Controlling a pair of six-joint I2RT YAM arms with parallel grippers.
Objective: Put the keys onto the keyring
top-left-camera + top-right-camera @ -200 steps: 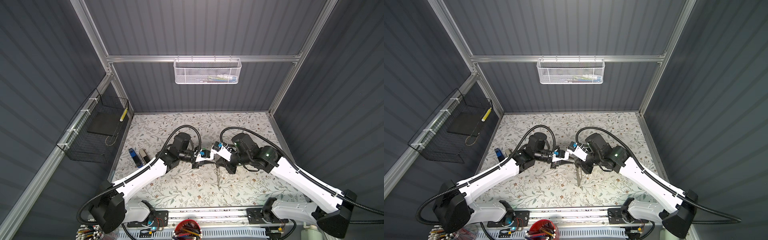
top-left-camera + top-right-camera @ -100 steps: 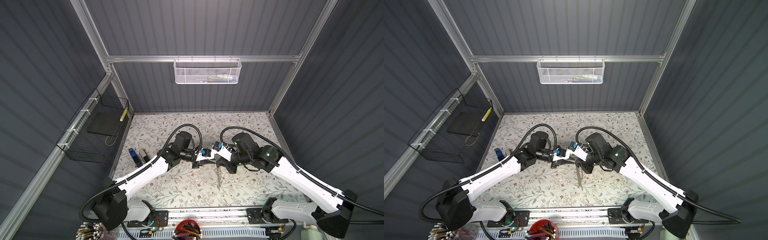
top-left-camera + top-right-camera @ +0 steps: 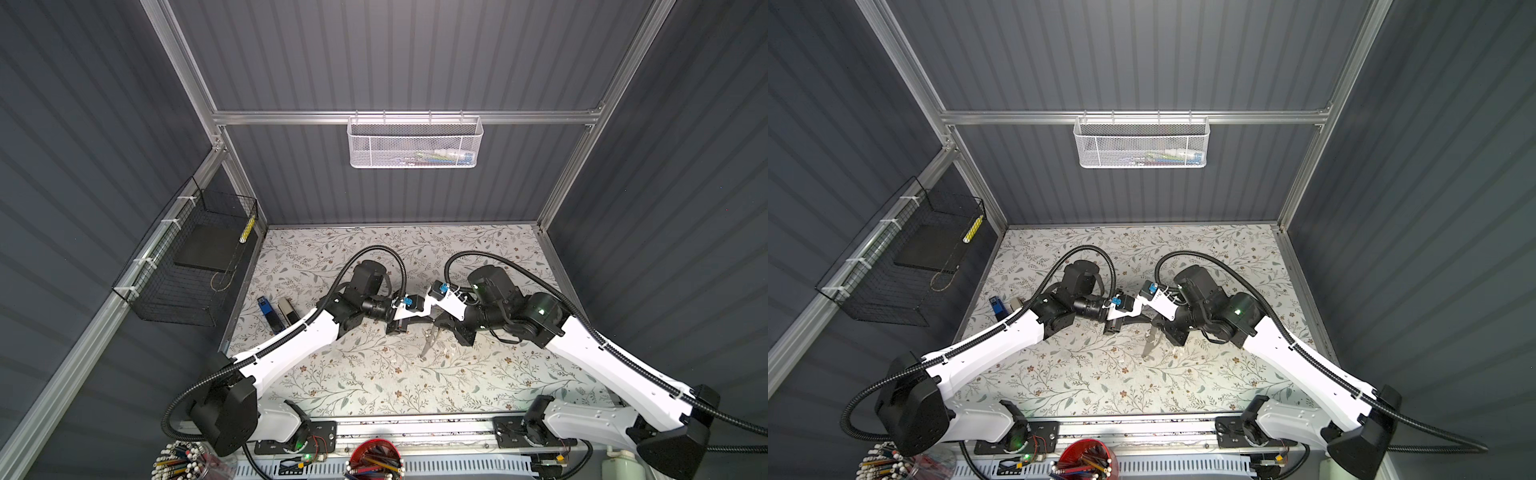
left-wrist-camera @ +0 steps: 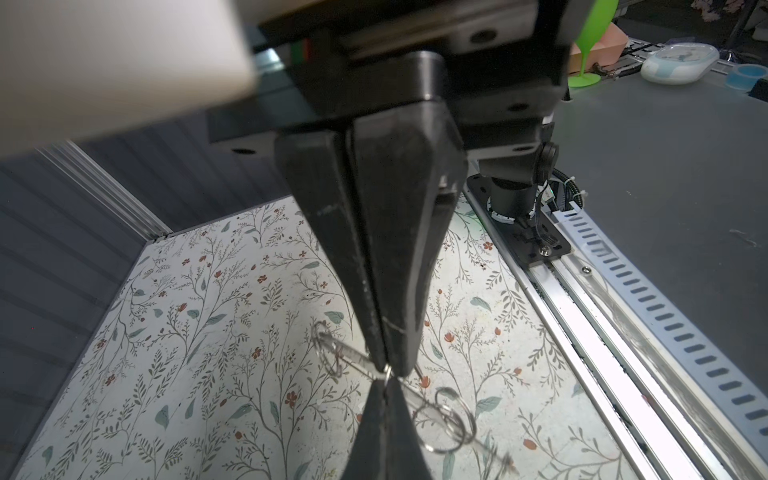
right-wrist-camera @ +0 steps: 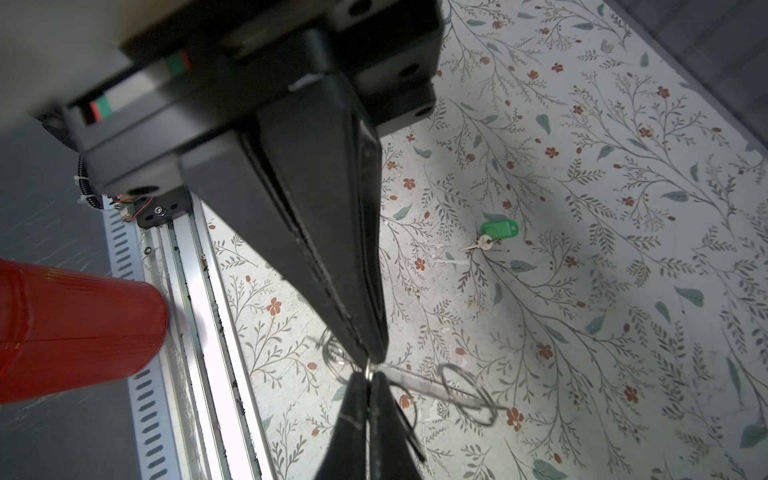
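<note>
**Top views.** Left gripper [image 3: 422,319] and right gripper [image 3: 436,324]: black fingers meet tip to tip above the floral-patterned table [image 3: 374,386]. Keyring [image 3: 427,347], a flat grey, see-through oblong piece with metal loops: hangs just below the meeting point, apparently clear of the table.

**Left wrist view.** Left gripper [image 4: 388,365]: jaws pressed together, apparently pinching a small wire loop of the keyring [image 4: 349,351] at the very tips. Right gripper [image 4: 384,386]: butts in from the opposite side, also closed on that loop. Larger split rings [image 4: 449,424] dangle just beside the tips.

**Right wrist view.** Same double pinch. Small silver key with green plastic tag [image 5: 494,232]: flat on the table, well apart from both grippers, unheld. Second key: cannot be picked out.

**Hazards, as judged.**
- Both holds sit on thin wire at the extreme fingertips, so a slight pull or twist could let the loop slip and drop the keyring.
- Neither gripper is free for the key. When one lets go, the hanging piece may swing or rotate.
- Prying the loop unevenly could bend it or snap it shut.
</note>
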